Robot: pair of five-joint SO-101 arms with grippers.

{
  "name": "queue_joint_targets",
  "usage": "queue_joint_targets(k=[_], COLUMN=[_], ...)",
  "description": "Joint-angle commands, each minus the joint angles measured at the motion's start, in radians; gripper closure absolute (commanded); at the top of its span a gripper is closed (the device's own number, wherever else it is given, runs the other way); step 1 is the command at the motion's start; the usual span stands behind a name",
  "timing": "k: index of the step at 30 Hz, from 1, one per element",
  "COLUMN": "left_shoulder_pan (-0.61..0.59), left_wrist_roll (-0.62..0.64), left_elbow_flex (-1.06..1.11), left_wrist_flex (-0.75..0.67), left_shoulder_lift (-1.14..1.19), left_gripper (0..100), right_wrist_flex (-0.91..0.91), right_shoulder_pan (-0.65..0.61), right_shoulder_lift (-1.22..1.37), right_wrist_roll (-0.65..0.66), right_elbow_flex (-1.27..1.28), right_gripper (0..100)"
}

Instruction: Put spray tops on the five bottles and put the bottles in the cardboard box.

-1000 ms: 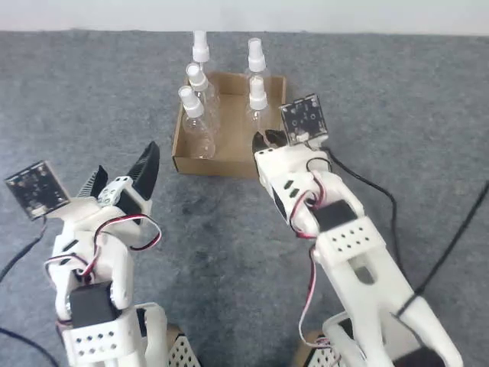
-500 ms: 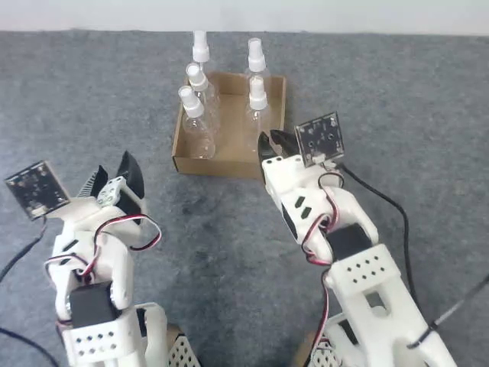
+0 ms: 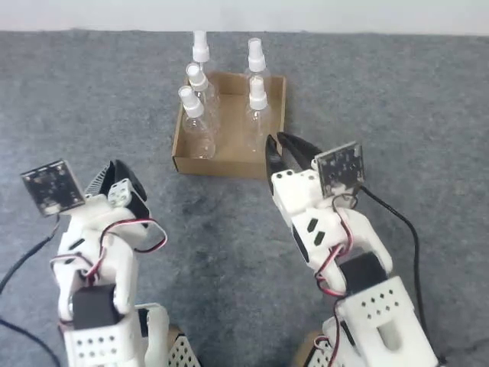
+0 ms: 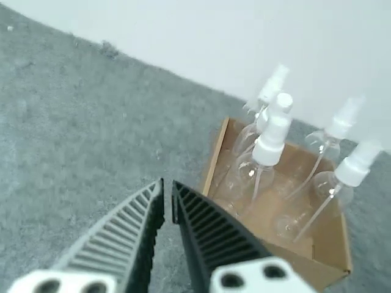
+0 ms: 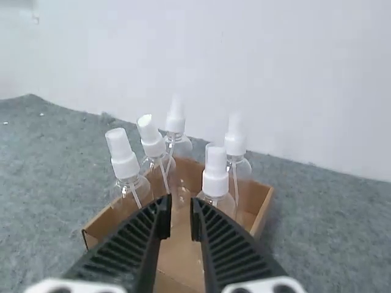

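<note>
The cardboard box [image 3: 226,164] stands on the grey carpet at the far middle. Several clear bottles [image 3: 195,126] with white spray tops [image 3: 191,102] stand upright inside it. My left gripper [image 3: 117,166] hovers well short of the box, to its near left, shut and holding nothing; its own view has the box [image 4: 212,160] ahead of the gripper [image 4: 167,183]. My right gripper [image 3: 273,141] is just off the box's near right corner, fingers drawn together with a slit between, holding nothing. Its view looks past the gripper [image 5: 180,200] at the bottles [image 5: 215,194] in the box [image 5: 101,223].
Grey carpet [image 3: 397,99] lies bare on both sides of the box and between the arms. A pale wall [image 5: 275,73] rises right behind the box. Black cables [image 3: 412,245] trail beside the right arm.
My left gripper has gone from open to shut. My right arm has risen at the box's near edge and shifted a little to the right.
</note>
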Motion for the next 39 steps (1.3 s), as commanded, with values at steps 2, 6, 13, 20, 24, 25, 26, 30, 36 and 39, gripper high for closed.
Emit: queue_joint_targets(k=[2,6,13,20,24,25,26,30,36,39], left_shoulder_pan=[0.005,0.032,0.052,0.052,0.055,0.057,0.057,0.054,0.051,0.051], left_wrist_roll=[-0.009,-0.012,-0.037,-0.037,-0.037,-0.037,-0.037,-0.037,-0.038,-0.04], left_elbow_flex=[-0.038,0.019,0.021,0.021,0.035,0.036,0.036,0.036,0.03,0.038], left_wrist_flex=[0.06,0.066,0.057,0.057,0.049,0.048,0.044,0.043,0.014,-0.018], left_shoulder_lift=[-0.193,-0.351,-0.327,-0.328,-0.328,-0.328,-0.328,-0.328,-0.328,-0.328], left_gripper=[99,99,99,99,99,99,99,99,99,99], right_wrist_flex=[0.005,0.004,-0.076,-0.077,-0.077,-0.077,-0.077,-0.077,-0.079,-0.073], right_shoulder_pan=[-0.008,-0.007,-0.002,-0.002,-0.001,0.001,0.001,0.001,0.03,0.038], right_shoulder_lift=[-0.09,-0.137,-0.272,-0.423,-0.526,-0.553,-0.579,-0.676,-0.676,-0.677], right_wrist_roll=[-0.003,-0.005,0.002,0.003,0.003,0.003,0.005,0.052,0.052,0.052], right_elbow_flex=[0.009,0.037,0.144,0.215,0.247,0.253,0.261,0.302,0.296,0.292], right_gripper=[99.1,99.1,99.1,99.1,98.9,98.9,98.9,99.1,98.9,98.8])
